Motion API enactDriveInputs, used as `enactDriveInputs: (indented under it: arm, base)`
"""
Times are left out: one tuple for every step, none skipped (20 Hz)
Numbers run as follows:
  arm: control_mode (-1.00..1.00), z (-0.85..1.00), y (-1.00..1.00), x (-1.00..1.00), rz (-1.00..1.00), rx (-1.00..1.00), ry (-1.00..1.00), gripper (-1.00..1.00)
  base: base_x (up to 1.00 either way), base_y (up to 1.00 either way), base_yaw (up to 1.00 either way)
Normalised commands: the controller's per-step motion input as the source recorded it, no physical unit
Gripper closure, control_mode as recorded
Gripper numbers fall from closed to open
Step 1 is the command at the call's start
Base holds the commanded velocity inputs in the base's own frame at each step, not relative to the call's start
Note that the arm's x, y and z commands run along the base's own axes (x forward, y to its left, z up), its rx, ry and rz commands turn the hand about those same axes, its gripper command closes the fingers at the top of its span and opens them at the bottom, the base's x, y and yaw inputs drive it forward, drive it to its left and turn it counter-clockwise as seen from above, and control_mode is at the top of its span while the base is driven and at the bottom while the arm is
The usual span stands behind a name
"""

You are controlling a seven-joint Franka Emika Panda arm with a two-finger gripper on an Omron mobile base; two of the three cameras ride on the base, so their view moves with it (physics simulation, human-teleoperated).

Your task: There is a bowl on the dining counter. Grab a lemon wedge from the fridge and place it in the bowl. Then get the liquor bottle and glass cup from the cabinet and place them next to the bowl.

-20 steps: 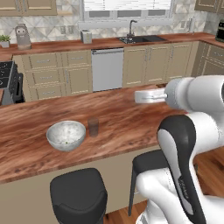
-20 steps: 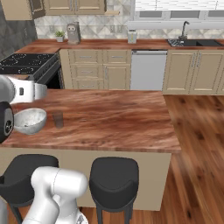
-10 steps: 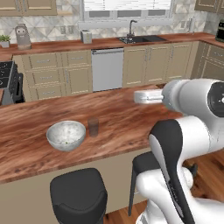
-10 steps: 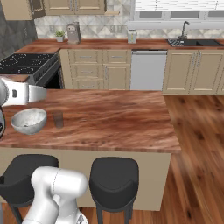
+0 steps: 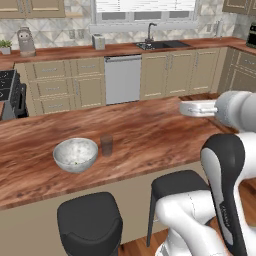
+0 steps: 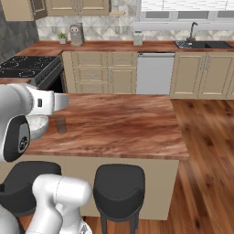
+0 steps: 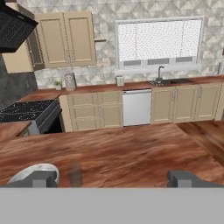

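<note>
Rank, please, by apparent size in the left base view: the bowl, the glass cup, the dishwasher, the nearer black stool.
1. black stool
2. dishwasher
3. bowl
4. glass cup

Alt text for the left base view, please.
A speckled grey-white bowl sits on the reddish-brown dining counter with a small dark glass cup just to its right; the white arm rises at lower right.

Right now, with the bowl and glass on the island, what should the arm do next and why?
Probably head to the cabinet for the bottle: the glass already stands beside the bowl on the island, no bottle is there, and the gripper is open and empty.
</note>
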Motion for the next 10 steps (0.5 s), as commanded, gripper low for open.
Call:
enactDriveInputs:
  arm:
    - [-1.0, 0.0, -0.13, 0.0, 0.0, 0.0, 0.0, -1.0]
    - [-1.0, 0.0, -0.02, 0.0, 0.0, 0.0, 0.0, -1.0]
    - [-1.0, 0.0, 0.0, 0.0, 0.0, 0.0, 0.0, -1.0]
    - [-1.0, 0.0, 0.0, 0.0, 0.0, 0.0, 0.0, -1.0]
    - [-1.0, 0.0, 0.0, 0.0, 0.0, 0.0, 0.0, -1.0]
    - [1.0, 0.0, 0.0, 0.0, 0.0, 0.0, 0.0, -1.0]
    - [1.0, 0.0, 0.0, 0.0, 0.0, 0.0, 0.0, -1.0]
    - [1.0, 0.0, 0.0, 0.0, 0.0, 0.0, 0.0, -1.0]
    - [1.0, 0.0, 0.0, 0.0, 0.0, 0.0, 0.0, -1.0]
    - [1.0, 0.0, 0.0, 0.0, 0.0, 0.0, 0.0, -1.0]
  base:
    - [0.0, 0.0, 0.0]
    - [0.0, 0.0, 0.0]
    - [0.0, 0.0, 0.0]
    - [0.0, 0.0, 0.0]
    - [0.0, 0.0, 0.0]
    - [0.0, 0.0, 0.0]
    - [-0.22, 0.0, 0.0]
    - [-0.76, -0.03, 0.0]
    - [-0.76, -0.1, 0.0]
    - [-0.63, -0.32, 0.0]
